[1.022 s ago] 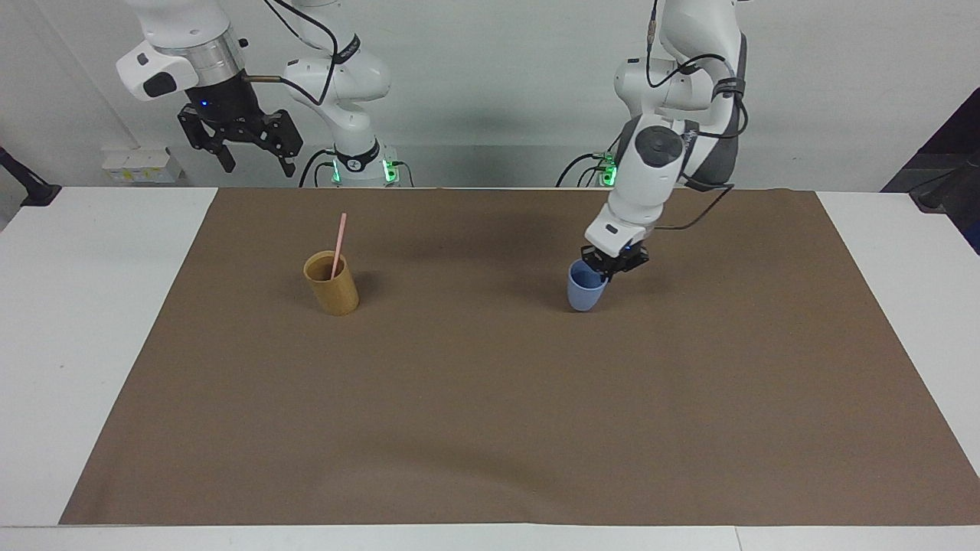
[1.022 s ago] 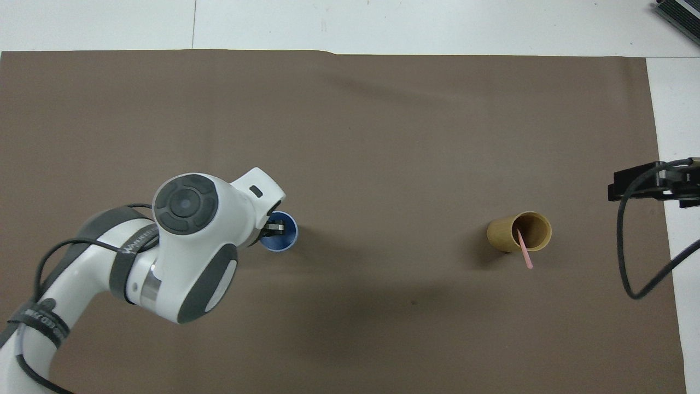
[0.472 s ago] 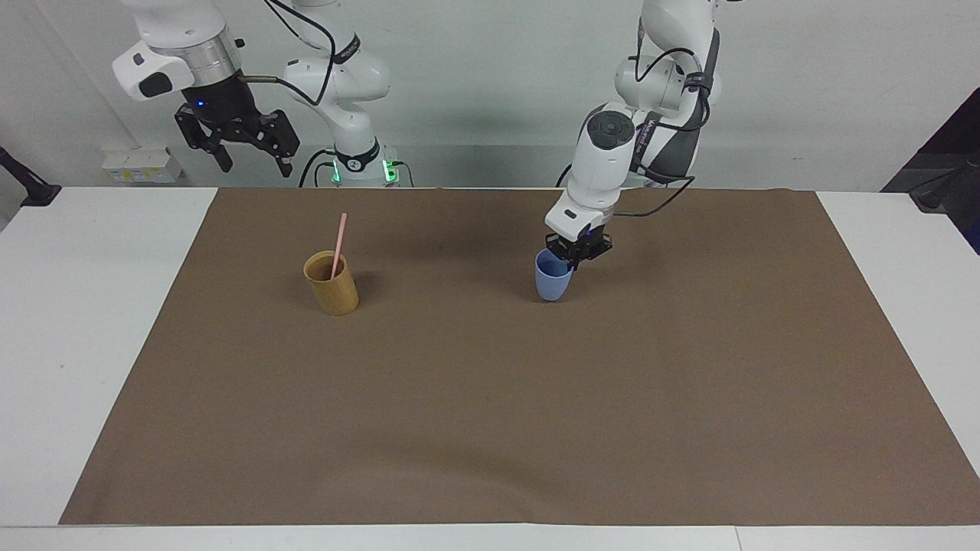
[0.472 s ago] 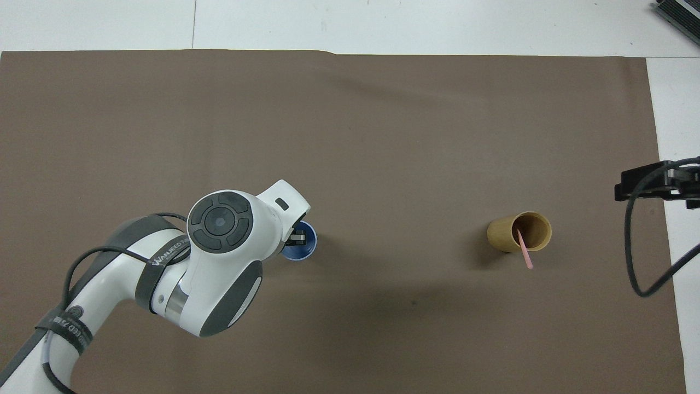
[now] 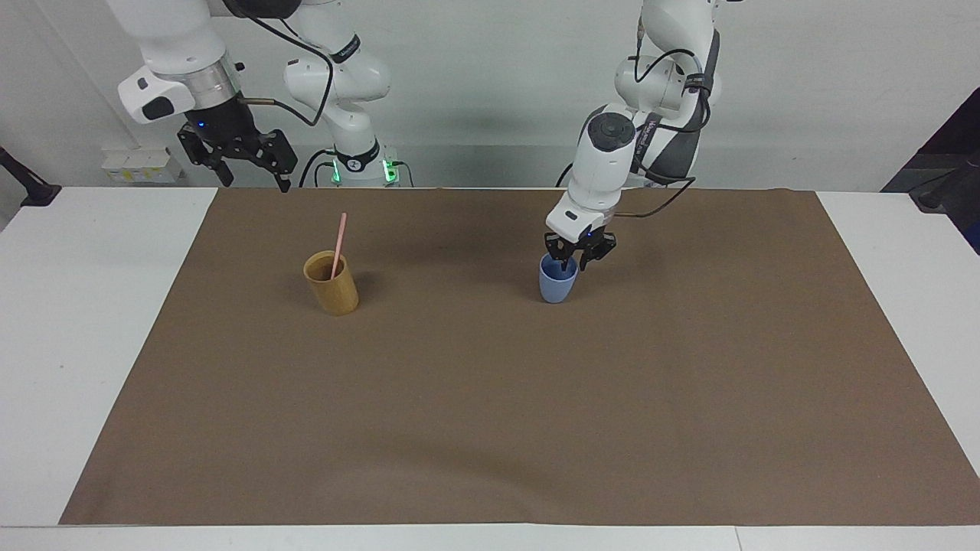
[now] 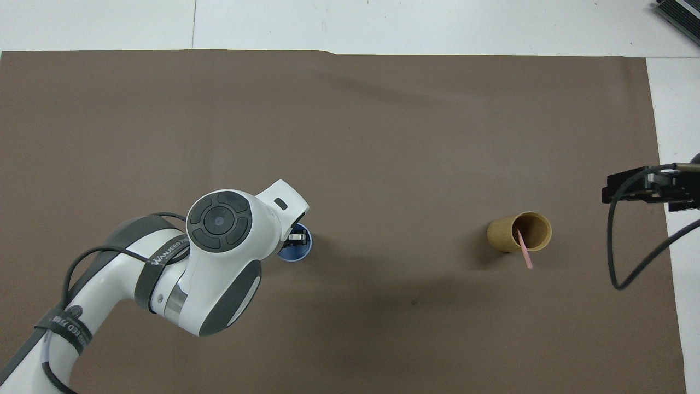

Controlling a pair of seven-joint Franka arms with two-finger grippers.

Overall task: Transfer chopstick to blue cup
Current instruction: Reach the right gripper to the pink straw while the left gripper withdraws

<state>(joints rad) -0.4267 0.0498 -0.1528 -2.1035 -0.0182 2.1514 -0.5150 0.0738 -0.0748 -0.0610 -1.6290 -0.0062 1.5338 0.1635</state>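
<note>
The right pincer [image 5: 256, 180] hangs high in the air at the right arm's end of the surface [image 5: 76, 321]. It is over the side edge where the brown mat [image 5: 490, 398] meets the bare white top, about as far from the robots' edge as the cups. Its two black fingers are spread wide apart and point downward, with nothing between them. From overhead it sits over the border between mat and white top, a black cable looping away from it. It is well apart from both cups.

Next along, on the mat, stands a tan, bamboo-like cylindrical cup [image 5: 332, 289], upright. The pale pink chopstick [image 5: 338, 243] is inside it: its lower end is down in the cup and its upper part sticks up well above the rim, leaning slightly toward the robots. Nothing touches the chopstick or this cup.

Toward the middle of the mat, well apart from the tan cup and about as far from the robots, stands the light-blue cup [image 5: 556, 287], upright on its narrow base with its mouth open upward. The left arm reaches down to it, and the left pincer [image 5: 578, 260] is right at the cup's rim on the side toward the left arm's end. Its fingers are parted rather than clenched, one of them dipping just inside the cup's mouth, as the overhead view also shows. Whether a finger touches the rim I cannot tell. The cup holds nothing else.
</note>
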